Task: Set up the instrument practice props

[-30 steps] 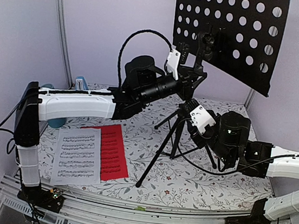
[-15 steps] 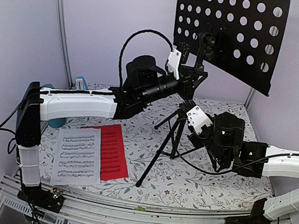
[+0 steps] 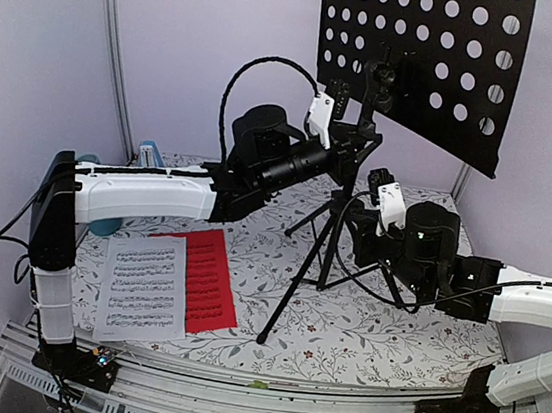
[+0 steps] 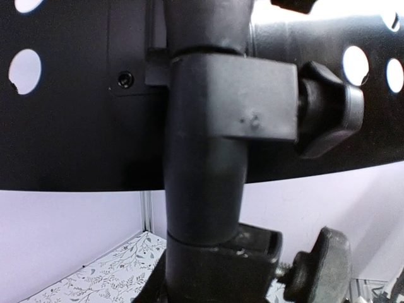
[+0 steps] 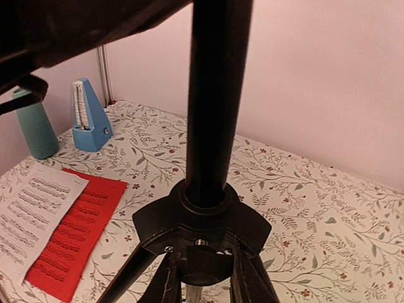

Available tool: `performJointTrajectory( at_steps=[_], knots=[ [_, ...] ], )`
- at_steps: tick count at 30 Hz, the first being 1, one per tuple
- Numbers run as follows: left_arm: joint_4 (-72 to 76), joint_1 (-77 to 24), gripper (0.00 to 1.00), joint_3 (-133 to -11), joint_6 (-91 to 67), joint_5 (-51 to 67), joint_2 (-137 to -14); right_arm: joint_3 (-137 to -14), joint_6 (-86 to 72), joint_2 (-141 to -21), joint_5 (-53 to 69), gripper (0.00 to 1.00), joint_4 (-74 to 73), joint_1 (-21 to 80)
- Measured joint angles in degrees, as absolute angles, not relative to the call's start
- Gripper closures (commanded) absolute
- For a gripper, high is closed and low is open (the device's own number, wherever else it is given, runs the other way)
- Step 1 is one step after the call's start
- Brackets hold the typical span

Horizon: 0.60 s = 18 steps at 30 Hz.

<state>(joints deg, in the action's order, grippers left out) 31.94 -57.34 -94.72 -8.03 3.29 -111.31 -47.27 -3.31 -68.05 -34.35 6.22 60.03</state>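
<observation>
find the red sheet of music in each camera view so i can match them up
top external: the red sheet of music lies flat on the table, left of centre, its left edge under the white sheet of music.
left wrist: not in view.
right wrist: lower left, with the white sheet again overlapping it.
shared landmark: the black tripod music stand shows in all three views.

I work in a robot lab test booth: plain lilac walls, a metal frame post, a flowered tablecloth, my arms bolted to a metal rail.
</observation>
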Motion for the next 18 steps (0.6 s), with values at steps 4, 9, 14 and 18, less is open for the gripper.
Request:
performJointTrajectory(
  at_steps=[4, 9, 14, 18],
  knots=[
    [32.8, -57.4, 1.0, -94.0, -7.0, 2.0, -111.3, -47.3, -10.2, -67.5, -25.8, 1.0, 5.1, 55.6],
    [34.2, -57.5, 1.0, -93.0, -6.2, 0.4, -111.2, -47.3, -16.7, -67.5, -14.6, 1.0, 5.3, 50.4],
    [34.4, -57.5, 1.0, -92.9, -5.8, -0.9, -111.2, -47.4, -23.0, -67.5, -4.9, 1.0, 5.5, 46.0],
    [34.4, -57.6, 1.0, -92.9, -5.6, -1.4, -111.2, -47.4, -29.0, -67.5, 1.5, 1.0, 5.5, 43.3]
  ],
)
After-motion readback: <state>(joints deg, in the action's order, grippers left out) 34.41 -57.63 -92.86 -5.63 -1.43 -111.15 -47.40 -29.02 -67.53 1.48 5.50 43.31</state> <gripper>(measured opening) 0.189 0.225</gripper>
